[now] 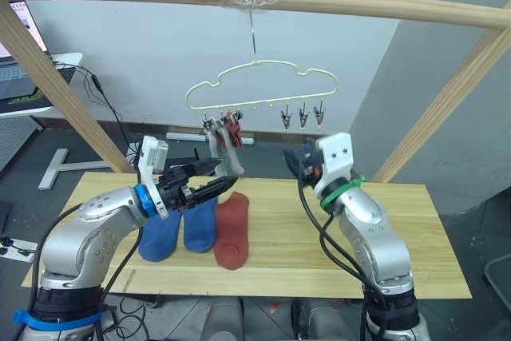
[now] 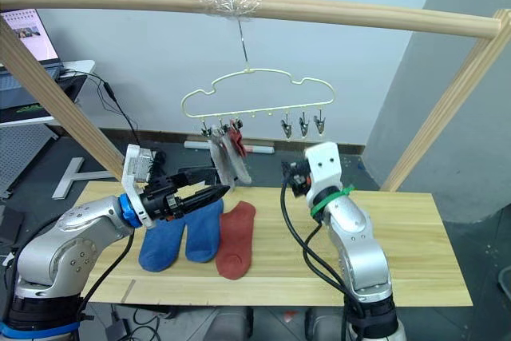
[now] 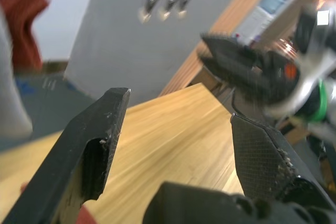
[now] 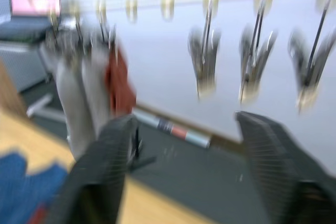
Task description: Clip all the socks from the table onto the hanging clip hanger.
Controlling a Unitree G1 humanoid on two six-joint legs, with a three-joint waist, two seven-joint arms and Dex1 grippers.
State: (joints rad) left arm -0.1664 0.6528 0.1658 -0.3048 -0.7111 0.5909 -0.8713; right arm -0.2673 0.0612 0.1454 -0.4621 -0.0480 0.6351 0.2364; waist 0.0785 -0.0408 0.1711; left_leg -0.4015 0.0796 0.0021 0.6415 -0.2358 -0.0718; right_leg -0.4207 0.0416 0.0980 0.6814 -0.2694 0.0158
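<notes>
The pale yellow-green clip hanger hangs by its hook from the wooden pole. Two light grey socks and one rust-red sock are clipped at its left end; the three right clips are empty. On the table two blue socks and a rust-red sock lie side by side. My left gripper hovers open above them, just below the hanging socks, holding nothing. My right gripper is open and empty below the empty clips.
A wooden pole frame stands over the table, with slanted legs at both ends. A laptop sits on a white side table at the far left. Cables run across the floor behind the table.
</notes>
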